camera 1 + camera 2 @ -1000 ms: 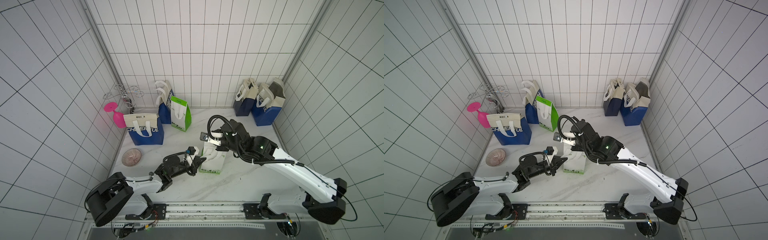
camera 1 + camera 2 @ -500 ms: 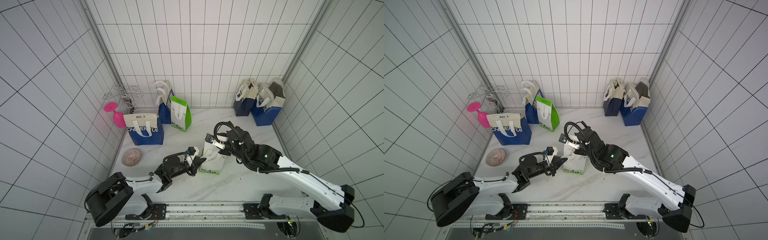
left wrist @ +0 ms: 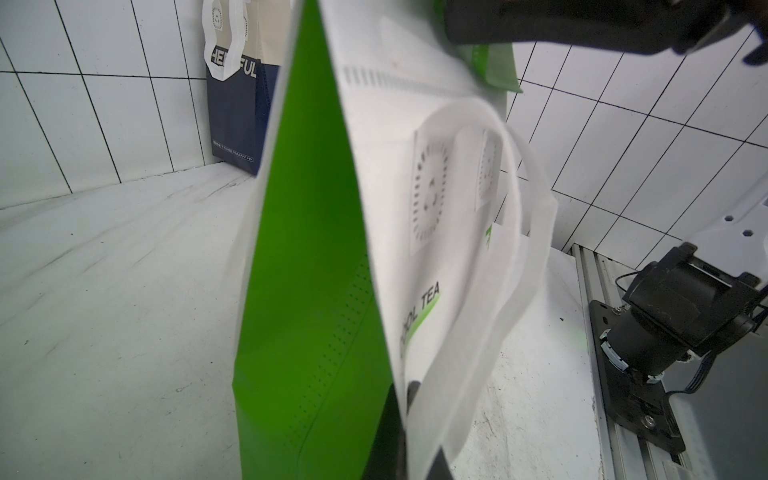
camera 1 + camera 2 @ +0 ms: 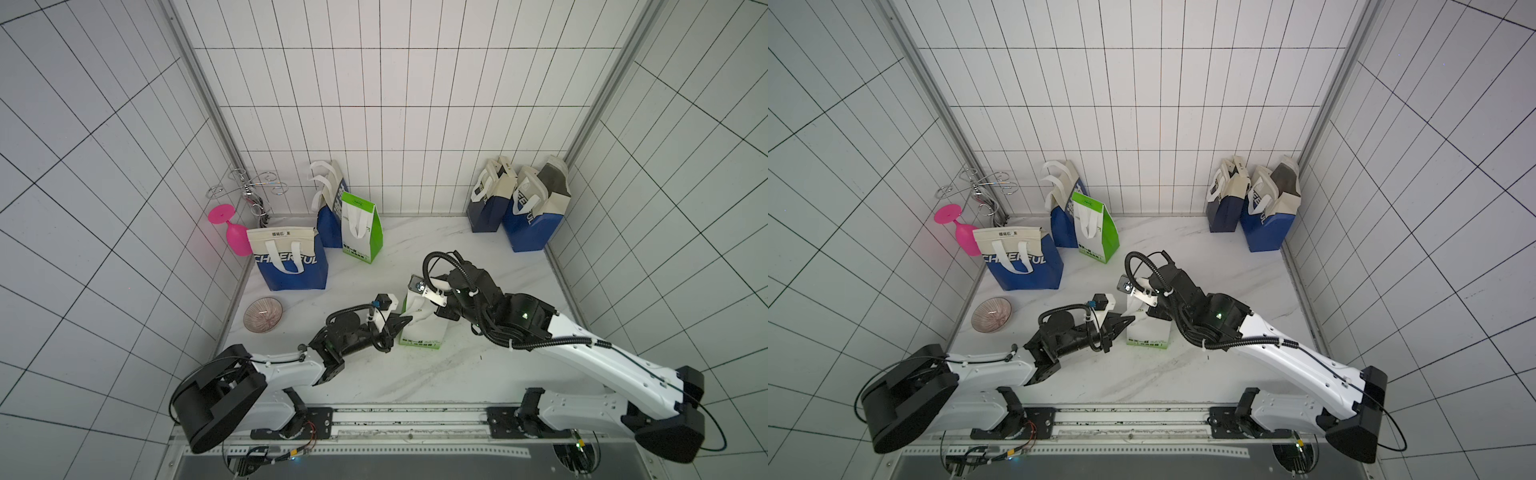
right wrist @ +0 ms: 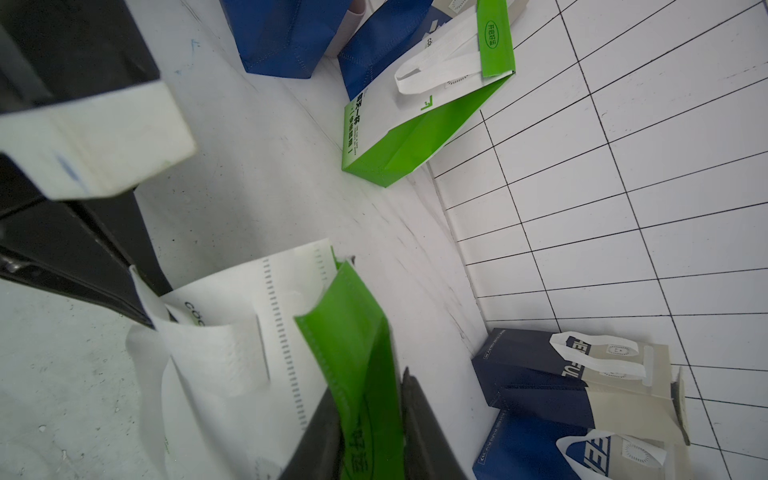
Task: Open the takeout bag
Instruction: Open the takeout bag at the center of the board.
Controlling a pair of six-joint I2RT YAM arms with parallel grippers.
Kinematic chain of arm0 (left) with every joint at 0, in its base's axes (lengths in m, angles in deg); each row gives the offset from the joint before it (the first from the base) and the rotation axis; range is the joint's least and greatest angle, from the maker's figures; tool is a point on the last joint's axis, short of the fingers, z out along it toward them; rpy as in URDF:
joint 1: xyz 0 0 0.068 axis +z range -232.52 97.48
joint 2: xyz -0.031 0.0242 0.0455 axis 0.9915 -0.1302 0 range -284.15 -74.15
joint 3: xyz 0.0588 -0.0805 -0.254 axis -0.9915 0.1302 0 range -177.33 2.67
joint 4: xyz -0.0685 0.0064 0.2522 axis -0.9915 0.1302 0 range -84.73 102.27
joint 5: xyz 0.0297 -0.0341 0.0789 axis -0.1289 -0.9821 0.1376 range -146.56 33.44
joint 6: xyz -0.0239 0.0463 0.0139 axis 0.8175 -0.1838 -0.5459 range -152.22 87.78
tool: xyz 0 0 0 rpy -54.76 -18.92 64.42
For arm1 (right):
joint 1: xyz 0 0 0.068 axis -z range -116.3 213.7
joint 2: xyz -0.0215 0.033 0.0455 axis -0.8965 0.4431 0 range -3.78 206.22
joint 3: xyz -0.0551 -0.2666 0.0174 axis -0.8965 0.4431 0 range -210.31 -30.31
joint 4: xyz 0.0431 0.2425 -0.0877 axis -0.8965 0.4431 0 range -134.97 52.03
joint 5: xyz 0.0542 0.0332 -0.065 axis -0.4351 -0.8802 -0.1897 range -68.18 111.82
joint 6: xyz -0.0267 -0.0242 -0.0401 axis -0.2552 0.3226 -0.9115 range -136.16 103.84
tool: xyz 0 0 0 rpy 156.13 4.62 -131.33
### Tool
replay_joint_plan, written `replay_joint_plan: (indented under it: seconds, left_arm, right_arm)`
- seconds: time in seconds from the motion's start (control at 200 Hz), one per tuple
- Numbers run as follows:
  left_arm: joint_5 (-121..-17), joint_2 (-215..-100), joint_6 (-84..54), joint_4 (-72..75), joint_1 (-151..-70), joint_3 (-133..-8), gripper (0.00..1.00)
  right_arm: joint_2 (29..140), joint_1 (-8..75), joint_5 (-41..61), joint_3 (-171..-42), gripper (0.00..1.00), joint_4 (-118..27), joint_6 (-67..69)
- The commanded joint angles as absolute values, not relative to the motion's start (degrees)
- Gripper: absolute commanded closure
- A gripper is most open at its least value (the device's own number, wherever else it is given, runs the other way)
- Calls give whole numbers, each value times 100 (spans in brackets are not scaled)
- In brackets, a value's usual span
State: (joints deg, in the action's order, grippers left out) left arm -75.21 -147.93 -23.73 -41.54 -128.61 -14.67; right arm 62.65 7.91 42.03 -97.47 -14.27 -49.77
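The takeout bag [image 4: 420, 332] [image 4: 1148, 332], green and white, stands mid-table between both arms. My left gripper [image 4: 405, 322] [image 4: 1128, 320] reaches in from the left and is shut on the bag's white front panel. In the left wrist view that panel [image 3: 395, 166] runs down between the jaws of the left gripper [image 3: 409, 432], and the loose white handle [image 3: 519, 249] hangs beside them. My right gripper [image 4: 440, 309] [image 4: 1152, 309] is at the bag's top. In the right wrist view the green top flap [image 5: 353, 332] sits between the still-open jaws of the right gripper [image 5: 370, 415], a dark finger [image 5: 424, 436] on each side.
A second green bag [image 4: 359, 232] and two blue bags [image 4: 291, 262] [image 4: 330, 208] stand at the back left. Two more blue bags [image 4: 486, 203] [image 4: 534, 216] fill the back right corner. A pink goblet [image 4: 235, 232], a wire rack [image 4: 249, 191] and a ribbed bowl [image 4: 262, 314] line the left wall.
My right arm has shifted down and towards the front, its gripper settling at the bag's top with the jaws narrowing onto the green flap. The left gripper has held its grip unmoved.
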Motion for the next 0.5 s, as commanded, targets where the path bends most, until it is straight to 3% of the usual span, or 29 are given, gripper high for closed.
replay_joint_plan:
  seconds: [0.0, 0.03, 0.495]
  left_arm:
    - [-7564, -14810, -2466, -4092, -12884, -1476, 100]
    - [-7567, -14811, -2462, -4088, -12888, -1473, 100]
    - [-7566, -14804, -2486, -4027, -12884, -1498, 100]
  right_arm:
    - [6206, 771, 4415, -9457, 96, -1163, -4832]
    - [6196, 771, 4423, -9467, 100, -1166, -4842]
    - [6578, 797, 4872, -10870, 100, -575, -5748]
